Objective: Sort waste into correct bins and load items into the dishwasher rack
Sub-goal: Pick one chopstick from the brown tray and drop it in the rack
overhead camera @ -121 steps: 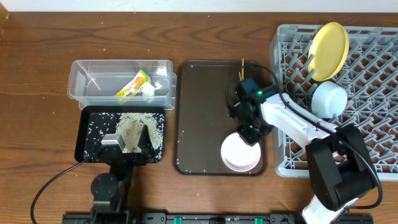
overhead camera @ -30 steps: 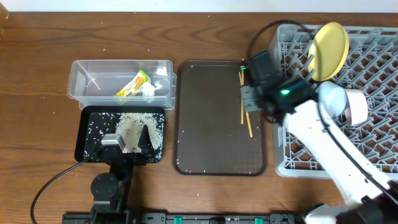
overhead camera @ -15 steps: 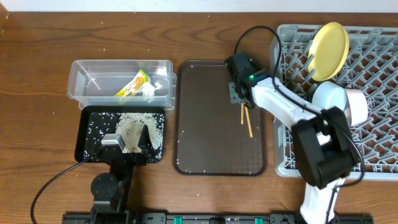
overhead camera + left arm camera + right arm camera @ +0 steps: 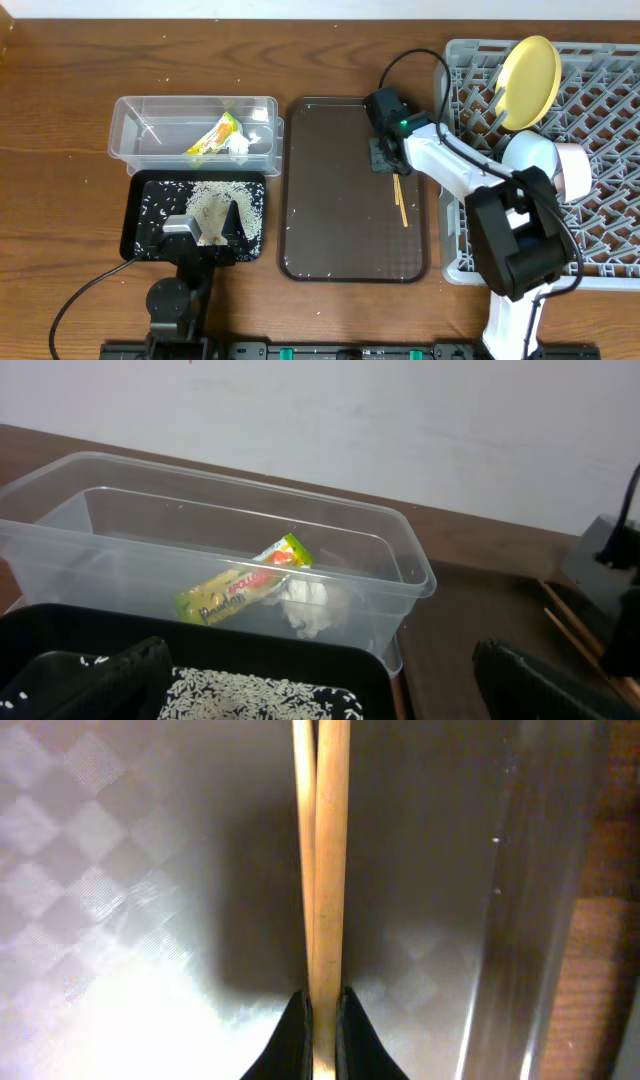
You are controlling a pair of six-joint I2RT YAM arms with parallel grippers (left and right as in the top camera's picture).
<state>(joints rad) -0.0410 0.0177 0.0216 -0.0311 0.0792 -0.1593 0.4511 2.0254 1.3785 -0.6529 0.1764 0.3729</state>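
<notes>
Chopsticks [image 4: 398, 200] lie side by side along the right-hand part of the dark brown serving tray [image 4: 330, 200], just inside its rim and next to the dishwasher rack [image 4: 600, 230]. From my right wrist feed they [image 4: 320, 870] run straight up the picture, touching each other. The right gripper [image 4: 385, 162] has its two dark fingertips [image 4: 295, 1025] drawn in narrow, one against each side of the pair. The tray floor [image 4: 120, 870] has a glossy checkered sheen with a bright glare patch, and past its raised edge I see a strip of the wooden table [image 4: 600, 980]. Overhead, the table [image 4: 60, 100] is a warm brown with visible grain. The left gripper [image 4: 205, 225] hangs over the black tray [image 4: 140, 215], its fingers [image 4: 90, 680] spread wide with nothing between them, above the scattered rice [image 4: 215, 205]. Behind the black tray sits the clear tub [image 4: 120, 130], holding the snack wrapper [image 4: 215, 135] and the white paper scrap [image 4: 240, 145]. In the left wrist feed a plain white wall [image 4: 350, 420] rises behind the table. In the rack the yellow plate [image 4: 529, 68] stands tilted on edge at the far side. The light blue bowl [image 4: 525, 155] and the white-pink bowl [image 4: 572, 170] sit touching just in front of it.
</notes>
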